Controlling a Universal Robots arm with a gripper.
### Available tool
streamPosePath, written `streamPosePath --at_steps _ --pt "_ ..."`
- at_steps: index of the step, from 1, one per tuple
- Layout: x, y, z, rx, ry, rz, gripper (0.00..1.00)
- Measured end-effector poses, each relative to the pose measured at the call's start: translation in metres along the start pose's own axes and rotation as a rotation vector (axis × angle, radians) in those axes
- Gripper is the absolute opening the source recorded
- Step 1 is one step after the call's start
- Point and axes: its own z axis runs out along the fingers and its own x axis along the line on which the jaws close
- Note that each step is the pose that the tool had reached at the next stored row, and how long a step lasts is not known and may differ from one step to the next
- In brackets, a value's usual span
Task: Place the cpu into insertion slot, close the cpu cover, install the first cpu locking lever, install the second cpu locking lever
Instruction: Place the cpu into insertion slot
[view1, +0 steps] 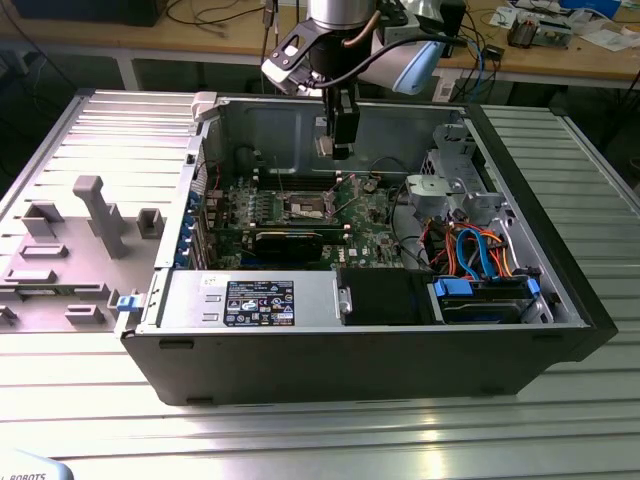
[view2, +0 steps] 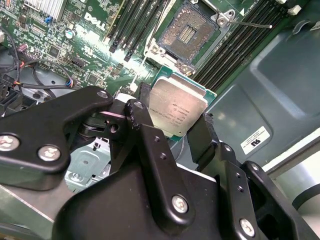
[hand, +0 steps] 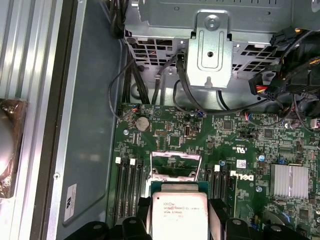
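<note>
My gripper (view1: 338, 142) hangs inside the open computer case (view1: 520, 200), above the motherboard, shut on the cpu (view2: 177, 110). The cpu is a flat square chip with a silver top and green edge, pinched between two black fingers (view2: 145, 125) in both wrist views. In the first wrist view the cpu (hand: 179, 215) sits just short of the raised silver cpu cover (hand: 175, 165). The insertion slot (view2: 189, 32) lies open beyond the chip, its contact field bare. On the green board in the exterior view, the insertion slot (view1: 308, 208) lies below the gripper. A thin locking lever (view2: 250, 22) sticks out beside it.
Black memory slots (view2: 135, 25) flank the socket. A long black card (view1: 290, 240), a power supply (view1: 250, 300) and a drive cage (view1: 455, 190) with orange and blue cables (view1: 480, 250) crowd the case. A grey fixture tray (view1: 70, 240) lies at the exterior view's left.
</note>
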Motion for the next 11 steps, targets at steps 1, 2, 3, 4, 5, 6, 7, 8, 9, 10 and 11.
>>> streamPosePath --at_steps 1,2,3,4,5,6,7,8,9,10,11 --pt "0.0 0.0 0.0 0.0001 0.0 0.0 0.54" --pt "-0.0001 0.0 -0.0001 0.0001 -0.0001 0.0 0.54" --pt "-0.0001 0.0 0.0 0.0001 -0.0001 0.0 0.54" --pt "-0.0001 0.0 0.0 0.0001 -0.0002 0.0 0.54" --pt "-0.0001 0.0 0.0 0.0001 -0.0001 0.0 0.54" --pt "-0.0001 -0.0003 0.0 0.0 -0.0001 0.0 0.54" --pt "0.0 -0.001 0.0003 0.0 0.0 0.0 0.54" --pt "0.0 -0.0014 0.001 0.0 0.0 0.0 0.54" --pt "0.0002 -0.003 0.0025 -0.0002 -0.0003 0.0 0.54" --pt "0.0004 -0.0065 0.0046 -0.0009 -0.0004 0.0 0.54" --pt "0.0006 -0.0081 0.0061 -0.001 -0.0004 0.002 0.54"
